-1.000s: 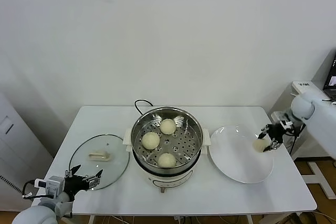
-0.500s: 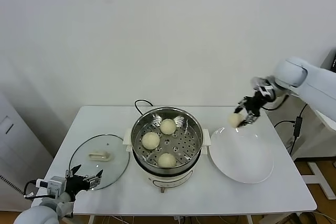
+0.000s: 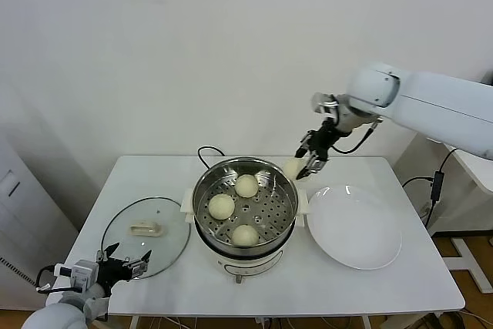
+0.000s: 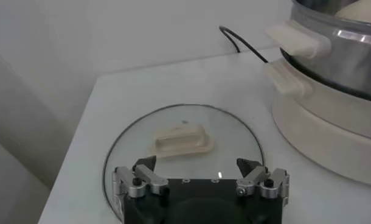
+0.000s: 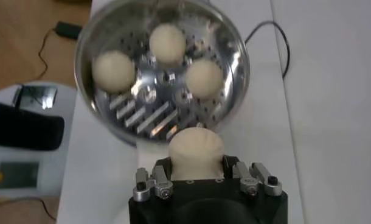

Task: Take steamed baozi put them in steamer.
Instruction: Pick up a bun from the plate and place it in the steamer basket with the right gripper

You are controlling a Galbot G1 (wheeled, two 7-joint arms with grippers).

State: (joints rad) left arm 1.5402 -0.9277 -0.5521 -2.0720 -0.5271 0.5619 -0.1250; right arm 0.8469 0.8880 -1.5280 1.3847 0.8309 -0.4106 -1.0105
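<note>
Steamer (image 3: 245, 209) stands in the middle of the white table (image 3: 400, 283), and three steamed baozi (image 3: 246, 185) (image 3: 221, 206) (image 3: 245, 235) lie on its perforated tray. The right gripper (image 3: 303, 166) is in the air above the steamer's right rim and pinches a fourth baozi (image 3: 293, 168) between its fingers. Right of the steamer lies the white plate (image 3: 354, 229). Left of the steamer lies the glass lid (image 3: 146, 236); the left gripper (image 3: 122, 261) waits at the lid's front edge, fingers spread wide, holding nothing.

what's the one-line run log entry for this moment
right gripper: shut on cream-white round baozi, at shiny steel steamer rim | inside: three | left gripper: open, parked
</note>
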